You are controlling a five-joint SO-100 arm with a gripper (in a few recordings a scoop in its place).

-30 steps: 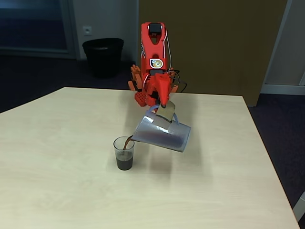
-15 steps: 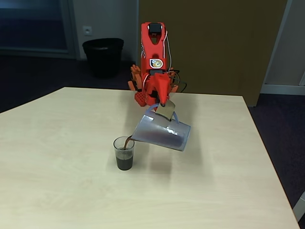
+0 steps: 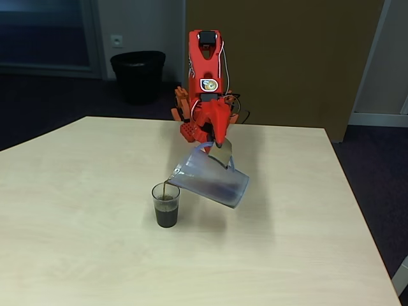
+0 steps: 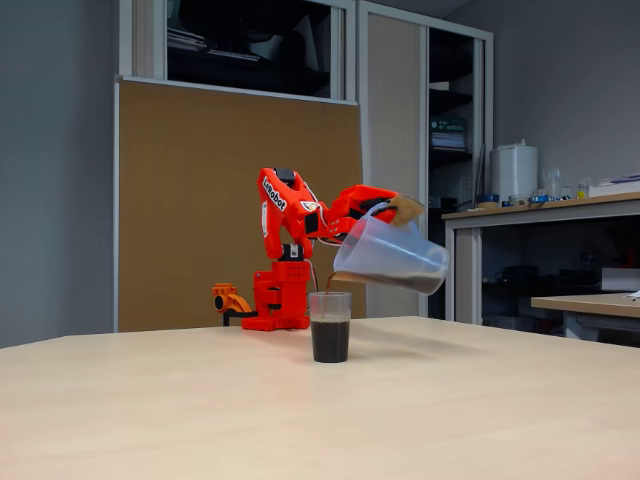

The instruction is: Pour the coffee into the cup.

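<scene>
— Why is the jug (image 3: 210, 180) hanging at that slant?

— Because that is how the coffee (image 3: 167, 217) gets out. The orange gripper (image 3: 218, 141) is pinched onto the handle at the top of the jug, and the wrist is rolled so the spout dips toward the cup (image 3: 166, 204) while the base rides at about the same height on the far side. In both fixed views the spout sits just above the cup's rim — near enough that a thin dark thread of coffee falls straight inside.

— And the cup itself, where is it?

— Upright on the pale table (image 3: 76, 255), in front of the arm's base, left of the jug's body in the view that looks down the table. In the low side view the cup (image 4: 330, 327) stands directly under the spout, with the jug (image 4: 392, 256) held wholly off the table.

— How full is it?

— The dark level reaches roughly two thirds of the way up. I'd judge the pour is well along, since little dark liquid shows through the jug's wall.

— Anything risky in this hold?

— The grip is on the handle only, so the jug could swing if the tilt changes fast. Keeping the spout close over the rim seems meant to stop splashing onto the table.
</scene>
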